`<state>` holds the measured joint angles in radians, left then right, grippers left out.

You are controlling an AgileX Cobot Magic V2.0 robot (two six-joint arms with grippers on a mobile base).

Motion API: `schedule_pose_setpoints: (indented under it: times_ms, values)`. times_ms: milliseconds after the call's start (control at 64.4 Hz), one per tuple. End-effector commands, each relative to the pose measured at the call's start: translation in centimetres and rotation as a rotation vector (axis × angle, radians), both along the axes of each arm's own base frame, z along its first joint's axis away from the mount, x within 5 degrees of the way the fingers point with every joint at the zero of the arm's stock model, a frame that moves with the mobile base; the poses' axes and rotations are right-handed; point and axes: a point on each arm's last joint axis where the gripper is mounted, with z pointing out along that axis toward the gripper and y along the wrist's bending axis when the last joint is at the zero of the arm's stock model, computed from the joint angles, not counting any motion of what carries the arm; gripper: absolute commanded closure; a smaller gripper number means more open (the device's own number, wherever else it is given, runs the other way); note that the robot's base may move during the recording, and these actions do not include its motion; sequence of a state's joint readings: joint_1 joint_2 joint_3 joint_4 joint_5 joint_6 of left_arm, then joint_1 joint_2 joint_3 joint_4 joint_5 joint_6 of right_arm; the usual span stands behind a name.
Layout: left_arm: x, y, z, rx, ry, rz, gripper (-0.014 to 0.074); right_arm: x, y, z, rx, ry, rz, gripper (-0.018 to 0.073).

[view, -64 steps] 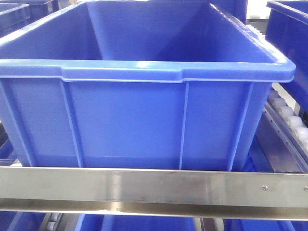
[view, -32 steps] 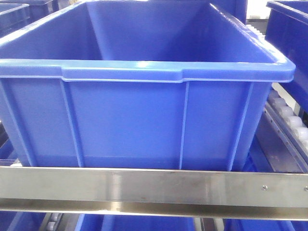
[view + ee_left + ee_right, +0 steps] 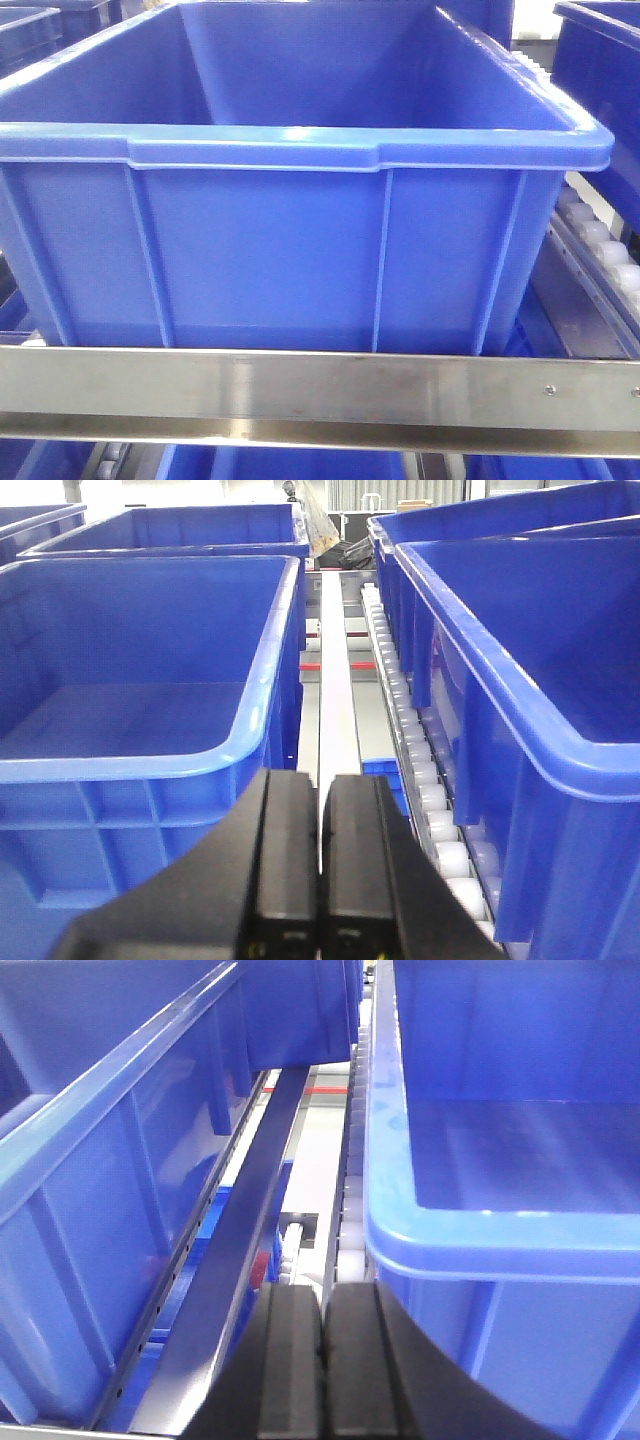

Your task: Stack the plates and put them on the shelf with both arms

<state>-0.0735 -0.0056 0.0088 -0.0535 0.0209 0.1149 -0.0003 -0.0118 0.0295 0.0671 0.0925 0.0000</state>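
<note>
The shelf (image 3: 320, 390) is seen in all three views as stainless-steel racking loaded with blue crates; no plates can be seen in any view. In the front-facing view a flat steel rail of the shelf runs across the bottom of the picture, and a large blue crate (image 3: 290, 250) stands just behind it, its rim facing the camera. White rollers (image 3: 600, 245) are lined along a track at the crate's right side, and the corner of another crate (image 3: 600, 60) shows beyond them.

In the left wrist view the left gripper (image 3: 318, 865) is seen at the bottom of the picture with its two black fingers pressed together and nothing held between them. It is placed over the gap between two crates: a left crate (image 3: 140, 750) and a right crate (image 3: 540, 700). A pale steel rail (image 3: 335, 670) and a row of white rollers (image 3: 420, 770) run away through that gap.

In the right wrist view the right gripper (image 3: 322, 1360) is likewise closed, finger against finger, with nothing gripped. It is framed by a crate on the left (image 3: 90, 1190) and a crate on the right (image 3: 500, 1190), with a smooth, level steel rail (image 3: 235, 1240) between them.
</note>
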Motion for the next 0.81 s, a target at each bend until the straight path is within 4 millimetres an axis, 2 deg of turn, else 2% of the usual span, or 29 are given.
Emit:
schedule_pose_setpoints:
  times_ms: [0, 792]
  values:
    - [-0.27, 0.07, 0.85, -0.01, -0.111, 0.006, 0.0516, -0.16, -0.06, 0.86, -0.016, -0.104, -0.008, 0.0512]
    - [-0.27, 0.07, 0.85, -0.01, -0.111, 0.006, 0.0516, -0.16, -0.06, 0.86, -0.016, -0.104, -0.008, 0.0512]
